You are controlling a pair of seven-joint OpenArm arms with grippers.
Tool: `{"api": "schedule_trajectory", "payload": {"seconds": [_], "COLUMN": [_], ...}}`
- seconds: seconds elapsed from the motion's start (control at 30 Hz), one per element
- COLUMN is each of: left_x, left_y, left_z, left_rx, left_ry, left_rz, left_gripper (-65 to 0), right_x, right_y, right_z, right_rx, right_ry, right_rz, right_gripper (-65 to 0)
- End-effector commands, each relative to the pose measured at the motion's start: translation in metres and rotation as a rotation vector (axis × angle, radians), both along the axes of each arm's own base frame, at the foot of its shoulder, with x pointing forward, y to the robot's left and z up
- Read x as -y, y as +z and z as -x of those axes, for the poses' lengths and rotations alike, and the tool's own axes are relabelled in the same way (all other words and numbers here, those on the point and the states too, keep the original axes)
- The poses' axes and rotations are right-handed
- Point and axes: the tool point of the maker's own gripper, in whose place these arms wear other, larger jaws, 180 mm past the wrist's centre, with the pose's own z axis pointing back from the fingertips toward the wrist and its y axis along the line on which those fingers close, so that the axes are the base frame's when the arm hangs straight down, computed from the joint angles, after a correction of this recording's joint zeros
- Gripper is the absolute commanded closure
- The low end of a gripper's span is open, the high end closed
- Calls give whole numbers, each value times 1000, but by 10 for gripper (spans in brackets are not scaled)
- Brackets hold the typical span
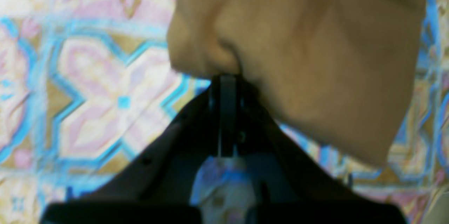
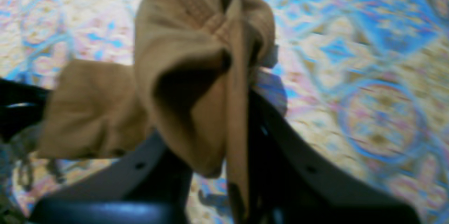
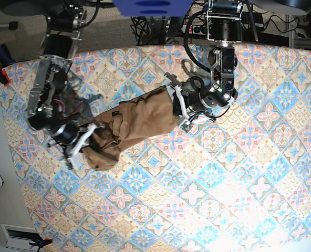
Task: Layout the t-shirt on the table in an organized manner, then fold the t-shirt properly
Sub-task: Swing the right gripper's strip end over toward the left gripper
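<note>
Two grippers are clamped on one t-shirt (image 3: 132, 123), which is stretched between them above the table (image 3: 224, 199).

Closest in the right wrist view, the right gripper (image 2: 238, 76) is seen with its dark fingers closed on a bunched fold of tan cloth — a ribbed band, probably the collar, is wrapped over the top of the bundle, and a narrow strip hangs down in front of the fingers. A looser flap of the shirt droops off to the left of the picture. Behind it the patterned tabletop is blurred.

In the left wrist view, the left gripper (image 1: 227, 80) is shown with its jaws pressed together on the lower edge of a broad tan panel, which fills the upper right of the picture. The cloth is puckered just where it is pinched. Blue, pink and cream tiles are visible beyond it, soft with blur.

From the base view, the shirt is seen as a crumpled diagonal band — the lower end is gathered at the right gripper (image 3: 87, 134) near the table's left side, the upper end is held by the left gripper (image 3: 177, 105) nearer the middle of the far edge. Whether the middle of the shirt touches the table cannot be told. Cables and stands are seen past the far edge.
</note>
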Motion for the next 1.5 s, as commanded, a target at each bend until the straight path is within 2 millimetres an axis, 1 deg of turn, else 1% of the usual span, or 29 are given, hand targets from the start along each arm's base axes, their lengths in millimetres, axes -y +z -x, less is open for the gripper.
{"api": "schedule_trajectory", "payload": {"seconds": [0.0,0.07,0.17,0.23,0.33,0.43,0.6,0.7,0.8,0.9,0.97,1.13,1.2,1.23,1.37,1.43,1.47], "left_x": [4,12,16,17,17,17,24,25,25,25,25,25,25,25,25,25,25], "left_y": [0,-3,-2,-2,-2,-2,1,1,1,2,3,3,3,3,3,3,3], "left_z": [1,3,3,3,3,3,2,3,3,2,2,2,2,2,2,2,2], "left_rx": [-9,-23,-26,-26,-26,-24,-25,-24,-24,-21,-18,-18,-18,-18,-18,-18,-18], "left_ry": [-12,-12,-14,-13,-13,-13,-10,-12,-12,-11,-11,-11,-11,-11,-11,-11,-11], "left_rz": [2,16,24,25,25,27,47,47,47,48,48,48,48,48,48,48,48], "left_gripper": [0,0,0,0,0,0,0,0,0,0,0,0,0,0,0,0,0], "right_x": [-5,-15,-32,-38,-59,-83,-112,-120,-131,-133,-134,-131,-130,-132,-148,-156,-161], "right_y": [19,26,32,32,26,23,24,23,19,0,-11,-36,-41,-43,-43,-44,-44], "right_z": [-9,-8,-7,-7,-3,3,9,10,16,30,35,40,41,42,50,55,58], "right_rx": [65,89,109,96,57,47,44,38,25,-33,-67,-147,-167,-171,-173,-178,-179], "right_ry": [12,34,74,61,71,141,193,205,244,249,248,237,237,242,299,329,346], "right_rz": [-14,-18,-22,-42,-71,-68,-105,-121,-112,-116,-117,-114,-113,-111,-103,-97,-94], "right_gripper": [0,0,0,0,0,0,0,0,0,0,0,0,0,-21,-212,-269,-284]}}
